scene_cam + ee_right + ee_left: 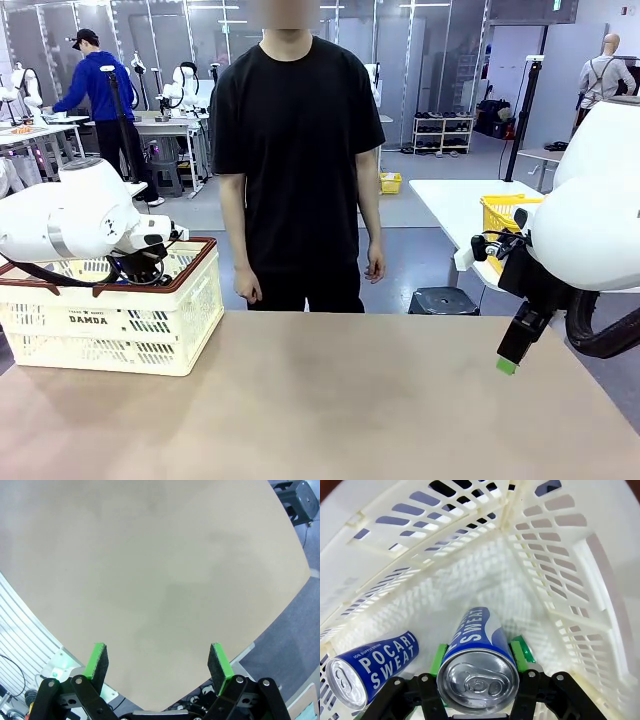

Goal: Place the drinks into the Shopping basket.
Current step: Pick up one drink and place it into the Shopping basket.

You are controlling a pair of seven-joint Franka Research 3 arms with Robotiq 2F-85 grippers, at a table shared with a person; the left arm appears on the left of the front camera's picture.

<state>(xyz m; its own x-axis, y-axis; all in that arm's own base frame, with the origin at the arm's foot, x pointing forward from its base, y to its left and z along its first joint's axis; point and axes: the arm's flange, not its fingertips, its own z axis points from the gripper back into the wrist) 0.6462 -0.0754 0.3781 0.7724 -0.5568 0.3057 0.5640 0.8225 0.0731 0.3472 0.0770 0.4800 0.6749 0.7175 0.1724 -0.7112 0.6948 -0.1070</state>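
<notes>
The cream-white Shopping basket (110,322) with a reddish-brown rim stands at the table's left. My left arm (80,215) reaches down into it. In the left wrist view my left gripper (478,656) is shut on a blue Pocari Sweat can (475,640), green pads on both its sides, low inside the basket's slotted walls (560,570). A second blue can (370,667) lies on the basket floor beside it. A green can (526,650) peeks out behind one pad. My right gripper (508,364) (159,662) hangs open above the table's right edge, holding nothing.
A person in black (295,150) stands at the far side, hands hanging down. The tan table (330,410) stretches bare between the basket and my right arm. A yellow mesh basket (503,213) sits on another table at the back right, and a dark stool (443,300) stands behind.
</notes>
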